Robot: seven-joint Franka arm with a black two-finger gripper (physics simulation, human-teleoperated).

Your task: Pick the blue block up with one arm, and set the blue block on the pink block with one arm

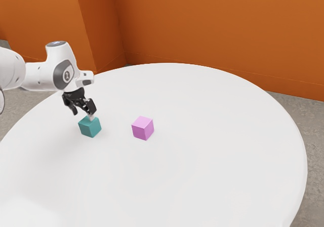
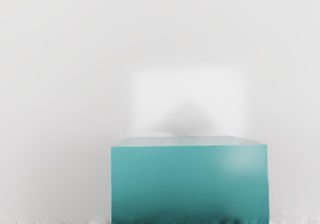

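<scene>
The blue block (image 1: 90, 127), a teal-blue cube, rests on the white table (image 1: 202, 151) toward the exterior view's left. My gripper (image 1: 87, 115) hangs directly over it, open, with its black fingertips just above the cube's top face and slightly toward the arm's side. In the wrist view the blue block (image 2: 189, 181) looms large right under my hand. The pink block (image 1: 143, 127) sits on the table a short distance toward the exterior view's right of the blue one, apart from it.
The round white table is ringed by orange walls (image 1: 212, 24) at the back. Its front edge (image 1: 298, 196) curves away at the exterior view's right, with grey floor (image 1: 309, 110) beyond.
</scene>
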